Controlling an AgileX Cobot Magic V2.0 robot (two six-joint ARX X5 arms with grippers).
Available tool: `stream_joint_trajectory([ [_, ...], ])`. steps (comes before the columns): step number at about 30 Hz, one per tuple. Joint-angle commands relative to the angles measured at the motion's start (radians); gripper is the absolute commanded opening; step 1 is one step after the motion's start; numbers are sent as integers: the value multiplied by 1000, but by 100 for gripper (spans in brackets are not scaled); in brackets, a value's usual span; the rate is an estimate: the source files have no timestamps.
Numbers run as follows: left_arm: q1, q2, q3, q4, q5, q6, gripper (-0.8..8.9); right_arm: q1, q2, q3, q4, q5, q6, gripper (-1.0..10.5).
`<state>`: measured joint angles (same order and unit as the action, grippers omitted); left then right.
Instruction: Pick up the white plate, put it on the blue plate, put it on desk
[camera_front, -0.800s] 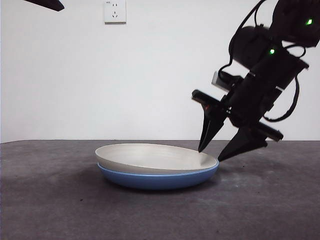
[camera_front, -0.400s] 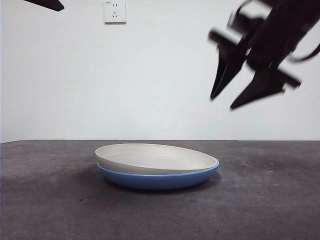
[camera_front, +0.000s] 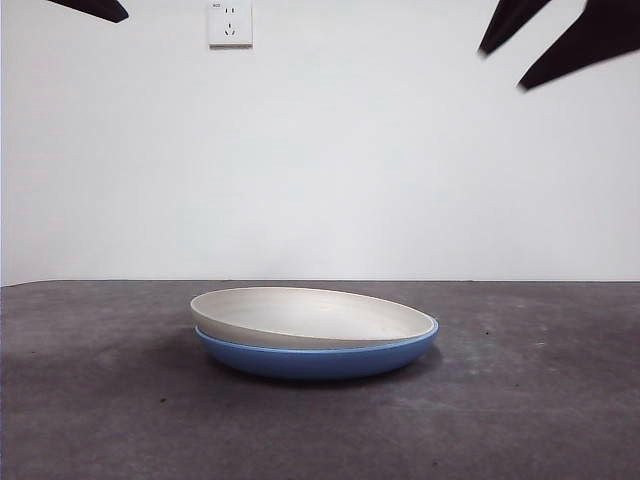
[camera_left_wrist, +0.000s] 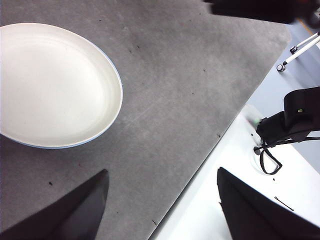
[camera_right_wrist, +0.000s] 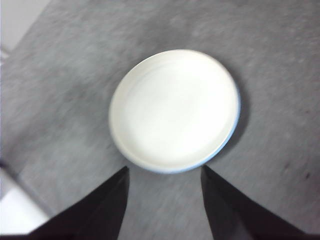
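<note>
The white plate (camera_front: 310, 315) rests inside the blue plate (camera_front: 320, 360) on the desk (camera_front: 100, 400), slightly tilted. The white plate also shows in the left wrist view (camera_left_wrist: 55, 85) and the right wrist view (camera_right_wrist: 175, 110), with only a thin blue rim (camera_right_wrist: 235, 127) peeking out. My right gripper (camera_front: 512, 62) is open and empty, high above the plates at the top right of the front view. My left gripper (camera_left_wrist: 160, 175) is open and empty, high and off to the side; only its tip (camera_front: 95, 8) shows at the front view's top left.
A wall socket (camera_front: 229, 22) sits on the white wall behind. The desk's edge (camera_left_wrist: 220, 135) runs close to the left gripper, with a white floor, a black device (camera_left_wrist: 292, 117) and cables beyond it.
My right gripper has risen from the white plate's right rim up to the top right corner, open and empty. The stacked plates have not moved. The left arm stays still.
</note>
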<state>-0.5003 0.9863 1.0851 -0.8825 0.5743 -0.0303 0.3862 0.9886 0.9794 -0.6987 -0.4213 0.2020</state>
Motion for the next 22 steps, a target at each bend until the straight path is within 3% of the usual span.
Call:
stream_joint_trajectory([
  [1,-5,7,8,8,3,18,344,9,-54,18,-84,-27,-35,229],
  [9,-5,7,8,8,3,19,344,20,-177,18,-295,-103,-83,229],
  [22,-5,7,8,8,3,18,344,20,-206,18,-297,-102,-87,229],
])
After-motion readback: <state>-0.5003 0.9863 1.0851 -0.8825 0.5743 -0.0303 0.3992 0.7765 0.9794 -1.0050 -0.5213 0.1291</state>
